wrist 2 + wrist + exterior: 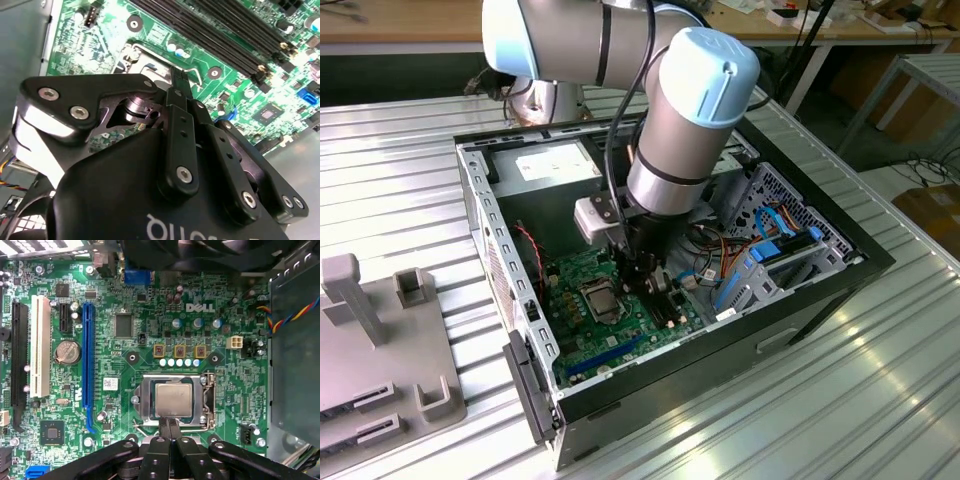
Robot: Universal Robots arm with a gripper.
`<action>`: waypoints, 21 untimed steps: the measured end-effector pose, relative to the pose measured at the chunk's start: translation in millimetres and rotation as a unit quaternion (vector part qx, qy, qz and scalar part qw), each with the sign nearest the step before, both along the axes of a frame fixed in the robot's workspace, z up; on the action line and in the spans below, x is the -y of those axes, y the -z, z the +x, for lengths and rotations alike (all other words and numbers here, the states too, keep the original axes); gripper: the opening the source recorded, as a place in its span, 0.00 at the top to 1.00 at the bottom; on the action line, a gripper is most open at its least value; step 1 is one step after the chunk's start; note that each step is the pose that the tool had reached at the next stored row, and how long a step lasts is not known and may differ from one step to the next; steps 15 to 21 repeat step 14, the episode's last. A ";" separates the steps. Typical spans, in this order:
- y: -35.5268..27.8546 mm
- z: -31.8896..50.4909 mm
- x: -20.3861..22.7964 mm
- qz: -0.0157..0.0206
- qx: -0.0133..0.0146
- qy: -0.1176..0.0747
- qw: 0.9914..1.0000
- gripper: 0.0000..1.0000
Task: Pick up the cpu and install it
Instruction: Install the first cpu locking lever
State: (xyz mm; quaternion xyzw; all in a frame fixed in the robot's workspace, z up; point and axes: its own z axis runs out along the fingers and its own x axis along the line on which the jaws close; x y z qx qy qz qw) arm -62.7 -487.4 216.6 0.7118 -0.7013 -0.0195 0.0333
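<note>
The gripper (pixel 169 426) is hanging with its fingers pressed together, holding nothing. The cpu (pixel 173 400) is lying flat in its socket (pixel 145 402), just beyond the fingertips.

White logo lettering printed on motherboard (pixel 150 305), between capacitors above CPU socket (pixel 172 400). Small white sticker (pixel 110 384) beside blue expansion slot (pixel 88 365), possibly barcode, too small to read. White lettering, inverted and cut off, on gripper (pixel 178 80) housing.
</note>
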 end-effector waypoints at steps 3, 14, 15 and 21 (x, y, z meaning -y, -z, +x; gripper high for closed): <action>-0.7 -8.3 -0.3 0.000 0.000 0.000 1.000 0.89; -0.7 -15.6 -0.3 0.000 0.001 0.000 1.000 0.89; -0.7 -15.6 -0.3 0.000 0.001 0.000 1.000 0.89; -0.7 -15.6 -0.3 0.000 0.001 0.000 1.000 0.89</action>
